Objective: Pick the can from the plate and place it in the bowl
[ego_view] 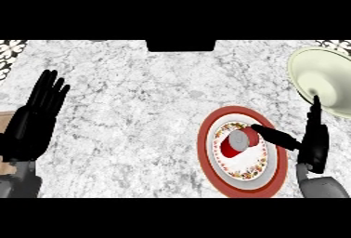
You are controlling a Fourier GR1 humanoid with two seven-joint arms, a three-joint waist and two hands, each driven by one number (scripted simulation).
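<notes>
A red can with a grey lid stands on a red-rimmed plate with a flowered white centre, right of the counter's middle. My right hand is open just right of the can, fingers straight and pointing away, thumb stretched left so that its tip reaches the can's upper right side. The pale green bowl sits at the far right, beyond the right hand's fingertips. My left hand rests open at the left edge, fingers up, far from the plate.
The counter is white-grey marble. A dark block sits at the far edge in the middle. Patterned floor shows in the far corners.
</notes>
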